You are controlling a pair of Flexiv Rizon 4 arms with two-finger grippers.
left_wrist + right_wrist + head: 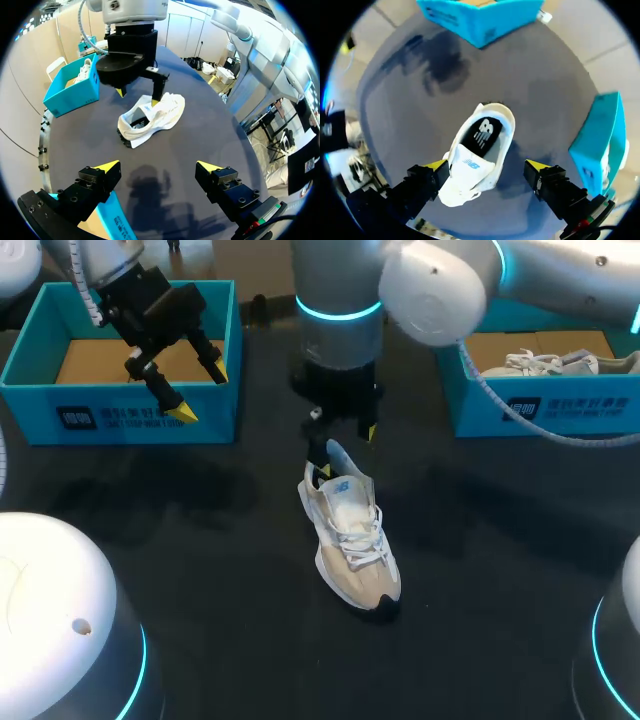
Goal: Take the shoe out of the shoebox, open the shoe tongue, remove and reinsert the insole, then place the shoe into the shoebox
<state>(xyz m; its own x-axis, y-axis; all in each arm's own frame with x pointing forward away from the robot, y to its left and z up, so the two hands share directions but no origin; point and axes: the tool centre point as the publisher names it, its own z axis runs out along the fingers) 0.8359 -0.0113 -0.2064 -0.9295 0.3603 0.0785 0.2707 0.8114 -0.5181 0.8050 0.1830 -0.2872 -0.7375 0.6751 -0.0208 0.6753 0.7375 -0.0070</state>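
A white and beige sneaker (pixel 352 540) stands upright on the dark table, toe toward the front edge. My right gripper (pixel 347 453) hangs just above its heel, open. In the right wrist view the sneaker (pixel 472 167) lies between the wide-spread fingers (pixel 437 166), showing its pulled-up tongue and the black insole (pixel 482 132) inside. My left gripper (pixel 190 390) hovers open over the empty blue shoebox (pixel 120 420) at the back left, holding nothing. The left wrist view shows the sneaker (pixel 152 117) ahead of that gripper (pixel 157 167), with my right gripper (pixel 137 92) above its heel.
A second blue shoebox (pixel 540 405) at the back right holds another pale sneaker (pixel 545 364). Both boxes show in the right wrist view (pixel 485 20) (pixel 600 135). Bare dark tabletop surrounds the sneaker.
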